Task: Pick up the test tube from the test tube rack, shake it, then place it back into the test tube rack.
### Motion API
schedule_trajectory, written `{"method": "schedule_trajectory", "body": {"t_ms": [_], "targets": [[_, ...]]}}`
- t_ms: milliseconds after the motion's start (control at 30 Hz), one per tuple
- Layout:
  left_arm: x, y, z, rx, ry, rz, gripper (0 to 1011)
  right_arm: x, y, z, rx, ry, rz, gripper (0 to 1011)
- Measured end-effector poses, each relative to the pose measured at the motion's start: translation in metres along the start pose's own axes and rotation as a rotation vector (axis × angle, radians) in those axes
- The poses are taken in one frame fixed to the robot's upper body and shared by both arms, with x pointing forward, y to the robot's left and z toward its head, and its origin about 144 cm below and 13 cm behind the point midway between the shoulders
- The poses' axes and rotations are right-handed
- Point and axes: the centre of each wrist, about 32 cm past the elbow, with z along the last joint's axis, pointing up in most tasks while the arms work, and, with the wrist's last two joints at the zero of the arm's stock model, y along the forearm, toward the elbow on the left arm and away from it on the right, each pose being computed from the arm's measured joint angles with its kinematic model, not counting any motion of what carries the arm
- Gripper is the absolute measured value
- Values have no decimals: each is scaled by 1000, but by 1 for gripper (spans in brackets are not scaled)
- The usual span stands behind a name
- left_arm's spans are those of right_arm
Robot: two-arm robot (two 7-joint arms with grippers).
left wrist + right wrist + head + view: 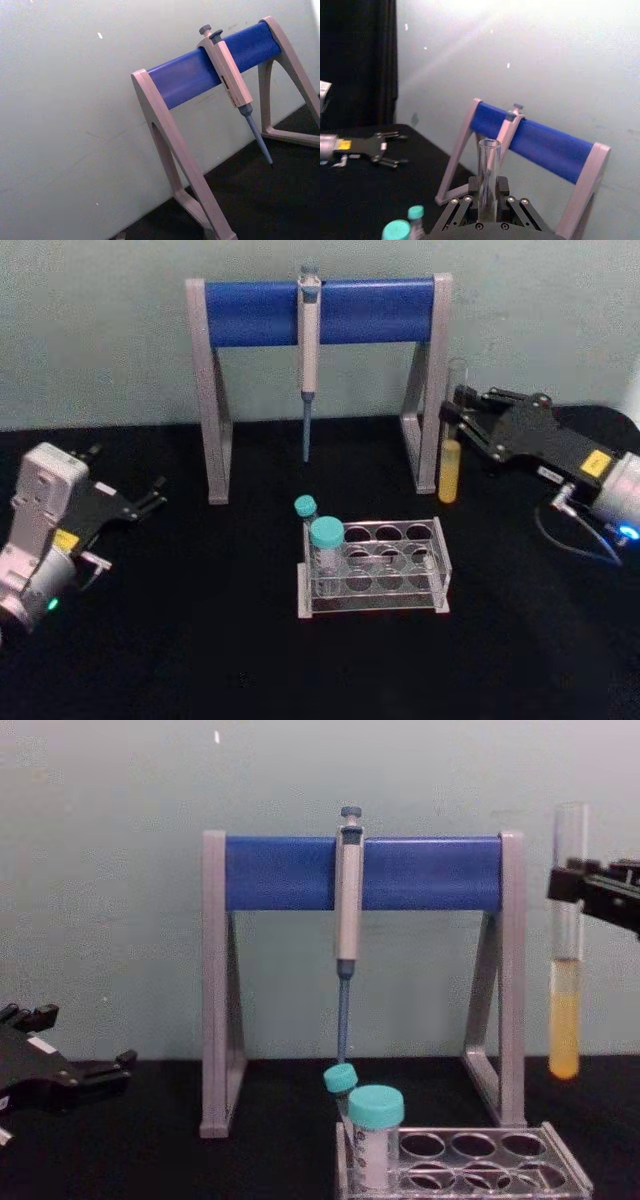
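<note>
Rack [385, 598] sits nearest, its right-hand holes free. Behind it the stand [250, 312] spans the back. At far left the left gripper [155, 495] rests idle, fingers spread. On the right, the right gripper [458, 418] is clamped on the tube [450, 475], held upright in the air just beside the stand's right leg, well off the rack. As I judge the risks, a wide shake could knock glass against that leg, the uncapped top could let yellow liquid slosh out, and smooth glass may slip. On return, the capped tubes [326, 540] crowd the rack's left end.
</note>
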Motion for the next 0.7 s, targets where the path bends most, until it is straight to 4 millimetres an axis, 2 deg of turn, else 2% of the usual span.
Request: {"method": "schedule_trajectory", "body": {"t_ms": [200, 400, 700], "targets": [[0, 0, 0, 0, 0, 0, 1001, -2, 18, -6, 29, 4, -16, 228], [0, 0, 0, 0, 0, 0, 1001, -7, 36, -8, 68, 38, 39, 228], [0, 0, 0, 0, 0, 0, 1001, -15, 37, -10, 93, 145, 140, 228]]}}
